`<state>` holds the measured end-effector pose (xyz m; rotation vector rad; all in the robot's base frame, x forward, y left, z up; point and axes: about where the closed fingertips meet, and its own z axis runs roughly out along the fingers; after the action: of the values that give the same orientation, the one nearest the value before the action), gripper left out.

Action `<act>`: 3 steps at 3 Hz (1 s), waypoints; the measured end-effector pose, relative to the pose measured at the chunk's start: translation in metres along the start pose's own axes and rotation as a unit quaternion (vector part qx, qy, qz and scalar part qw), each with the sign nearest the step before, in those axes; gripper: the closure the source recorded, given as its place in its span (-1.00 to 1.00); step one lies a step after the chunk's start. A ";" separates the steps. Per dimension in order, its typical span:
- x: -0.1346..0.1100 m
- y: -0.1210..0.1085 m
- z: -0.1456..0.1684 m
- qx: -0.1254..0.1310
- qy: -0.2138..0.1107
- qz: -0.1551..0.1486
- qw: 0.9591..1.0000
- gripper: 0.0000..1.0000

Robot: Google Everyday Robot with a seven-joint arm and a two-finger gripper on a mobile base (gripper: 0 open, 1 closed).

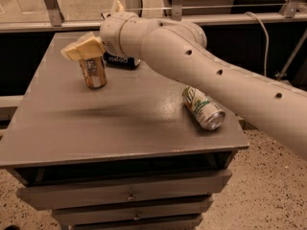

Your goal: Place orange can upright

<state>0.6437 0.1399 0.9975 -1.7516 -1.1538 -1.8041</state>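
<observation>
A grey table top (120,128) with a dull sheen fills the middle of the view. It sits on a cabinet of drawers (129,195) with small knobs, above a speckled floor (268,190). Beyond the far edge run metal rails (48,6), and a white cable (263,30) hangs down past the far right corner. The orange can (93,73) stands upright on the surface near the far left corner, a little in from the left edge. The gripper (96,30) hangs just above and behind it with its fingers spread wide. One cream finger (82,47) lies across the can's top and the other pokes up behind the wrist toward the far edge. A green-and-white can (204,108) lies on its side near the right edge, silver end toward the front right corner, well apart from the orange can. The thick pale arm (216,75) comes in from the right and crosses over the far right part of the surface. The lower finger covers the orange can's top rim, so whether it touches the can cannot be told. A blue can (120,60) lies by the far edge just beside the orange can, mostly hidden behind the wrist, with only a strip with white letters showing. The arm is cut off at the right, the lowest drawer at the bottom.
</observation>
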 end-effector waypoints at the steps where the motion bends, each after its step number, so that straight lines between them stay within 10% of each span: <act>1: 0.000 -0.001 0.000 0.001 0.000 -0.001 1.000 -1.00; 3: 0.002 0.029 -0.020 -0.041 0.049 0.073 0.995 -1.00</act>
<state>0.6524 0.1080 1.0100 -1.7237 -0.9012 -1.8498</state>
